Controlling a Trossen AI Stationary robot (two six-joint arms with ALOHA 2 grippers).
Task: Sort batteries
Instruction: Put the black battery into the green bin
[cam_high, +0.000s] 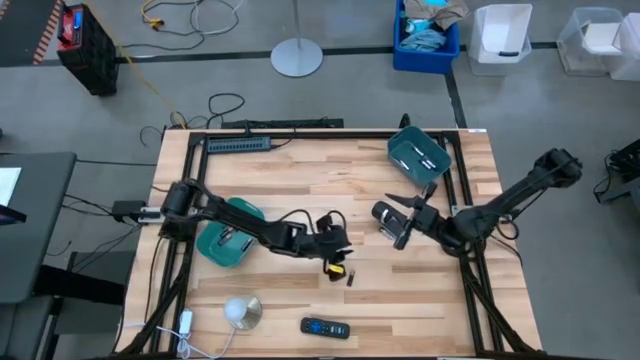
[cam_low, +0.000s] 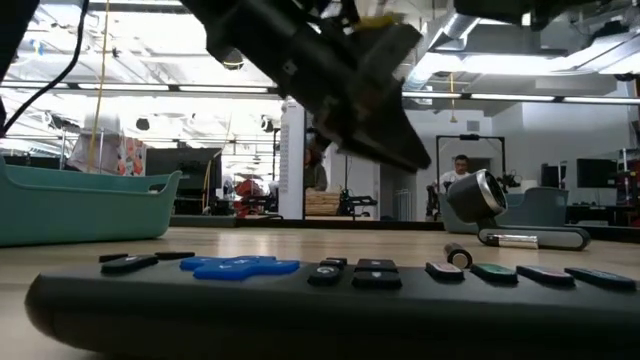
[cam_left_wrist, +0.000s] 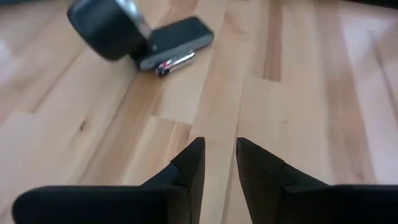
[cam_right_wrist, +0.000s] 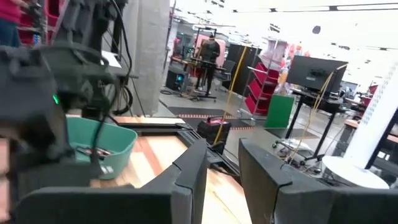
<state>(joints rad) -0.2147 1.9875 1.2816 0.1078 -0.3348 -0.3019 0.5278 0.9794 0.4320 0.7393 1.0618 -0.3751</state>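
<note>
The plank table (cam_high: 300, 170) carried 2 teal bins (cam_high: 418, 155), a remote (cam_high: 325, 327) and, seemingly, 2 loose batteries. Both arms' fingers (cam_left_wrist: 193, 165) stood slightly apart, empty; a workshop lay behind.

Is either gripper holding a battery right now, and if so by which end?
Neither. The left gripper is open above bare wood with nothing between its fingers. The right gripper is raised off the table, fingers apart, empty too.
</note>
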